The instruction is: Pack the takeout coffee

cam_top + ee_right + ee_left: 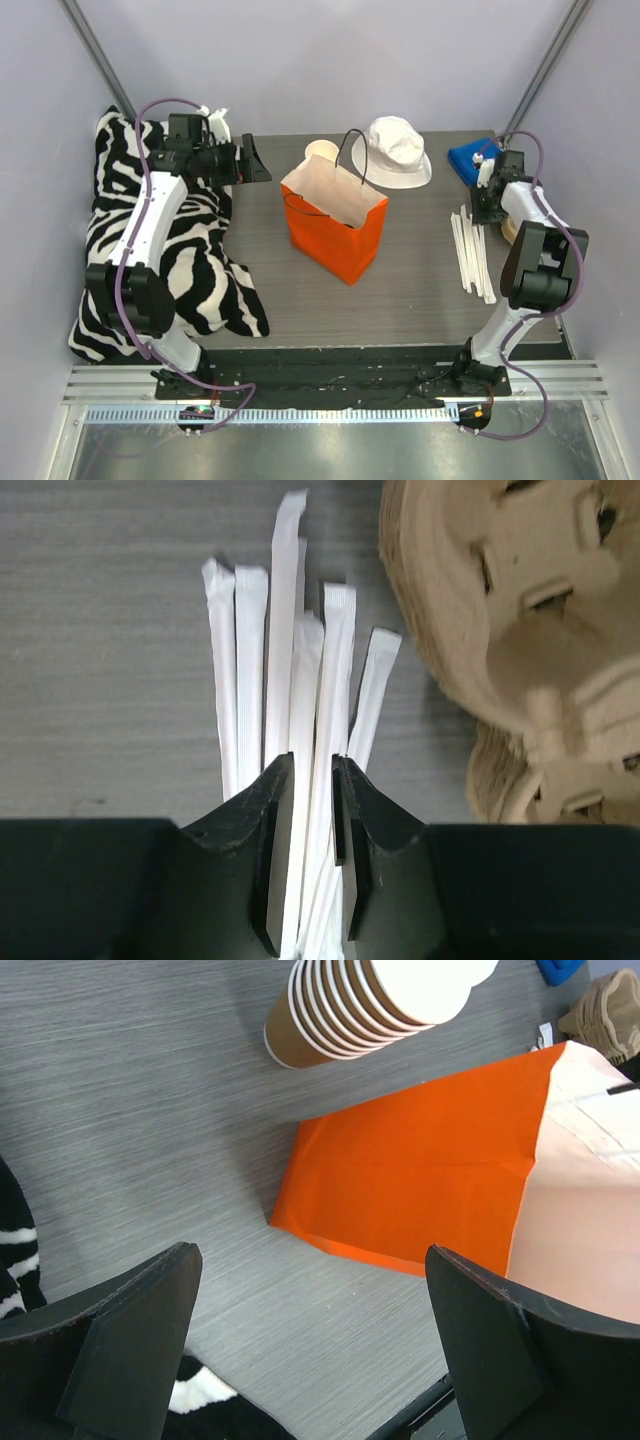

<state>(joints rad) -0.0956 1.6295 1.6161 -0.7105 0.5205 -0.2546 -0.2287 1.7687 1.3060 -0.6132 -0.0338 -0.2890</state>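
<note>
Right pincer [313,780], narrowed above the wrapped straws [312,715], should lift one straight up clear of its neighbours, while left pincer [308,1260] gapes wide near the orange bag [400,1170]; takeout coffee unseen.

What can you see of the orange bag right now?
The orange bag looks like paper, pale cream inside, with thin black cord handles. It stands upright on the table, mouth open, turned at an angle. A stack of cups stands just behind, with a gap between.
</note>
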